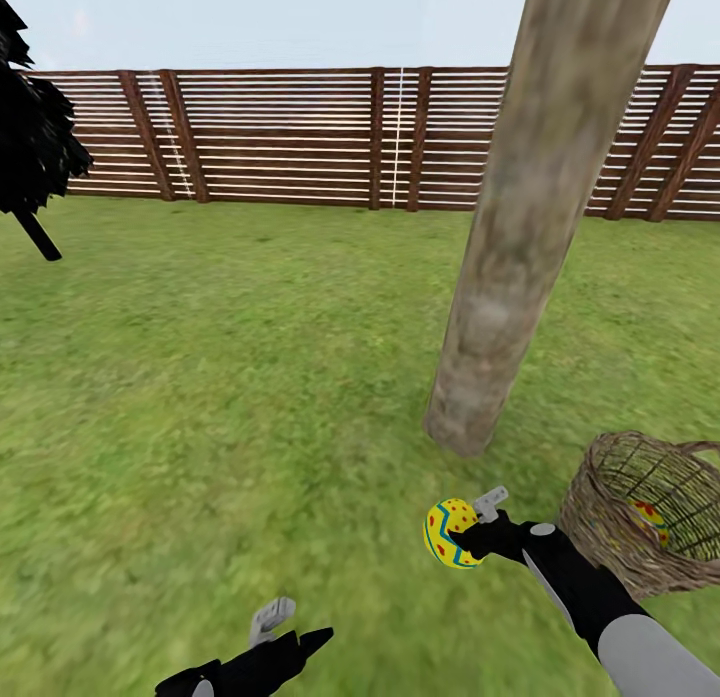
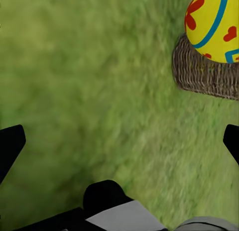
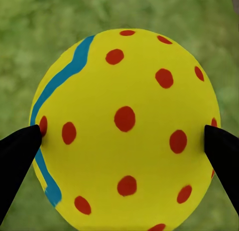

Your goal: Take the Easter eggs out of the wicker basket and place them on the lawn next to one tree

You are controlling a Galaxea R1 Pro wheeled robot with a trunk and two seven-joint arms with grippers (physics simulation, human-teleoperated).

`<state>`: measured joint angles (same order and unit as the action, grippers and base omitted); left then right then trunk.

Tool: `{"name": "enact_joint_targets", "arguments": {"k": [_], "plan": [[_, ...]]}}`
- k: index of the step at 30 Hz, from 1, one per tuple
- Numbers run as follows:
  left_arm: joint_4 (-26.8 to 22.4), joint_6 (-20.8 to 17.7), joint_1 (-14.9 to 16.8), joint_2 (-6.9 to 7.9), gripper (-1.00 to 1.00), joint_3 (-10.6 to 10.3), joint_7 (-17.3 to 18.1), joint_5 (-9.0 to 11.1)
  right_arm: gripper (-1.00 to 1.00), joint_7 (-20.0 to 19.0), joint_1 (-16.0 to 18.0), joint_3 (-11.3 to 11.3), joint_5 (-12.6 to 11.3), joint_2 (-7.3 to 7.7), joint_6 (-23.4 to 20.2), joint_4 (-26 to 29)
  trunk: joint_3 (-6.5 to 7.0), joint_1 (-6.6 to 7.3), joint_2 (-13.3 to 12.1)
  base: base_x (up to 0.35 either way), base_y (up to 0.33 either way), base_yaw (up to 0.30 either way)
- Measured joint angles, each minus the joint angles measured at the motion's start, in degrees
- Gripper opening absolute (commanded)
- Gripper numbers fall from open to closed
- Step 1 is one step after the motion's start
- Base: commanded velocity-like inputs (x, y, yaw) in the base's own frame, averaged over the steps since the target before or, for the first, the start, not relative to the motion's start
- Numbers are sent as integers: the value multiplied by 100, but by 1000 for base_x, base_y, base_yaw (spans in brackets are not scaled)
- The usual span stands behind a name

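Near right on the lawn point(image 1: 230, 377): right gripper point(image 1: 468, 539) clamped on a yellow egg point(image 1: 449, 532) with blue zigzag and red dots, held above the grass just near of the tree point(image 1: 520, 237) base; black fingertips point(image 3: 20, 151) pressed against both sides of the egg point(image 3: 124, 136) in the right wrist view; wicker basket point(image 1: 610, 517) standing just right of that arm, near the trunk, with another egg point(image 1: 652, 520) partly visible inside through the weave. Near left: left gripper point(image 1: 285, 632) low over bare grass, fingers point(image 2: 10, 146) spread wide and holding nothing; basket point(image 2: 204, 74) with a heart-marked egg point(image 2: 214, 22) seen beyond in its wrist view. Far: brown slatted fence point(image 1: 300, 137) across the yard; dark cypress-like tree point(image 1: 30, 127) at far left.
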<state>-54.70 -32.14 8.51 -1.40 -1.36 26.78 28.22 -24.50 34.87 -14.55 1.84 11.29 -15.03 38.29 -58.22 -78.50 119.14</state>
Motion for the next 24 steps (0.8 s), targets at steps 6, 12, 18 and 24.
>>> {"name": "enact_joint_targets", "arguments": {"k": [6, 12, 18, 24], "plan": [[0, 0, 0, 1, 100, 0, 0, 0, -100, 1, 0, 0, 0, 0, 0, 0, -108, -132, 241, 0, 0, 0], [3, 1, 0, 0, 100, 0, 0, 0, -100, 0, 0, -4, 0, -9, 0, 0, -215, -264, 481, 0, 0, 0], [0, 0, 0, 1, 100, 0, 0, 0, -100, 1, 0, -9, 0, -10, 0, 0, -323, -395, 722, 0, 0, 0], [-1, 0, 0, -1, 100, 0, 0, 0, -100, 1, 0, -8, 0, -9, 0, 0, -431, -527, 963, 0, 0, 0]]}}
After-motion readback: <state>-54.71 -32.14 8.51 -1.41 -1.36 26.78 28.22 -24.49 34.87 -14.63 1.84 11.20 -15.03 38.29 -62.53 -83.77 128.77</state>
